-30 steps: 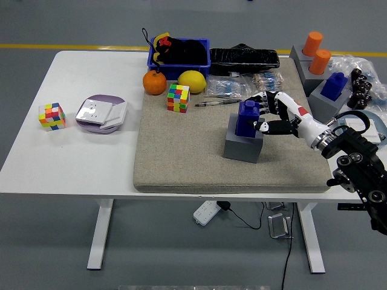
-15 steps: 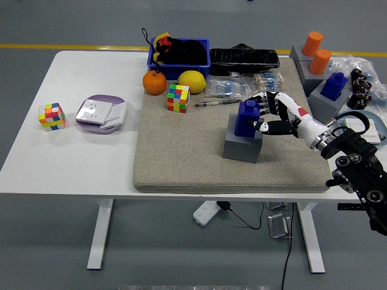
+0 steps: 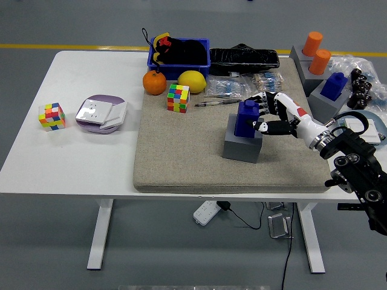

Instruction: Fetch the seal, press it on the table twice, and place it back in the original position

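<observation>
we see the blue seal [image 3: 247, 118] sitting upright in its grey holder block [image 3: 242, 147], mid-right on the beige felt mat [image 3: 181, 157]. right hand [image 3: 273, 116] comes in from the right, fingers curled around the seal's right side w/ thumb low and the others at its top; looks like contact, but we can't tell if the grip is firm. left hand not in view.

progress, as a judgement: seal is in the holder and the hand is on it, so this is either the fetch at the start or the return at the end. nothing in frame settles which; no stamp marks we can make out on the mat or the white table [image 3: 72, 157]. if it's the fetch, all remains: lift, 2 presses, put back.

containers:
- blue bin [image 3: 180, 62] at far edge of the mat: holds a black soft item w/ red and yellow bits, can't id it further.
- grey holder far right: a second blue seal [image 3: 334, 85] in it.
- another grey block behind that: 2 orange cylinders [image 3: 315, 51] stand in it.
- purple plate [image 3: 100, 115] left of the mat: white flat pieces stacked on it.

loose items: orange [image 3: 154, 83] and lemon [image 3: 191, 81] just in front of the bin, cube [image 3: 178, 98] near them, a second cube [image 3: 52, 116] far left.
</observation>
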Controlling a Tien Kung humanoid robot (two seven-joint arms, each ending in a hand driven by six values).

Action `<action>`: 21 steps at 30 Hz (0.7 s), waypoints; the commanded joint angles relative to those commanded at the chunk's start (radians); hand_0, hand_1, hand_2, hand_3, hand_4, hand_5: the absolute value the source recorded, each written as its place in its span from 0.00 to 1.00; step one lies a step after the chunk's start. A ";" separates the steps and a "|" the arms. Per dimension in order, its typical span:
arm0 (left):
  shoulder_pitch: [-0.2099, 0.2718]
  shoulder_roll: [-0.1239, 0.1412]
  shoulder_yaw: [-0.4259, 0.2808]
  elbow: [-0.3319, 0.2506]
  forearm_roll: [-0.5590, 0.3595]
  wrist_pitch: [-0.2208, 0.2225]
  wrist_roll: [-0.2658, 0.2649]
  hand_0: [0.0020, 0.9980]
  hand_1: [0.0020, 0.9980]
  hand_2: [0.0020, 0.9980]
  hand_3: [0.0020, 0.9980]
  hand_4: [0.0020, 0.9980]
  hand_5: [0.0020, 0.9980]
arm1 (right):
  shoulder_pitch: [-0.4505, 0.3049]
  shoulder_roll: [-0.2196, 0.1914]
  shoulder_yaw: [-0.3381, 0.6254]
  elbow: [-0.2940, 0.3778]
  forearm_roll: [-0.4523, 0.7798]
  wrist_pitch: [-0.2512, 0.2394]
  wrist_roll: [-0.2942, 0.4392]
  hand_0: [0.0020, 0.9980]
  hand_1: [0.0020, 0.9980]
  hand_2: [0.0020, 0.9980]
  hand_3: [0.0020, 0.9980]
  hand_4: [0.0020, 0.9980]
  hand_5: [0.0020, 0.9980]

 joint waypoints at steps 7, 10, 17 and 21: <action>0.000 0.000 0.002 0.001 -0.001 0.000 0.000 0.82 0.82 0.79 0.84 0.80 0.40 | 0.006 0.001 0.002 -0.001 -0.002 0.000 0.002 0.51 0.40 0.41 0.48 0.65 0.00; 0.000 0.000 0.001 0.000 0.000 0.000 0.000 0.82 0.82 0.79 0.84 0.80 0.40 | 0.008 0.002 0.000 -0.002 -0.004 0.000 0.004 0.51 0.40 0.41 0.48 0.65 0.00; 0.000 0.001 0.001 0.000 0.000 0.000 0.000 0.82 0.82 0.79 0.84 0.80 0.40 | 0.017 0.006 0.005 -0.009 -0.015 0.000 0.008 0.51 0.40 0.41 0.48 0.65 0.00; 0.001 0.000 0.001 0.000 0.000 0.000 0.000 0.82 0.82 0.79 0.84 0.80 0.40 | 0.017 0.007 0.005 -0.010 -0.016 0.000 0.009 0.51 0.40 0.41 0.48 0.65 0.00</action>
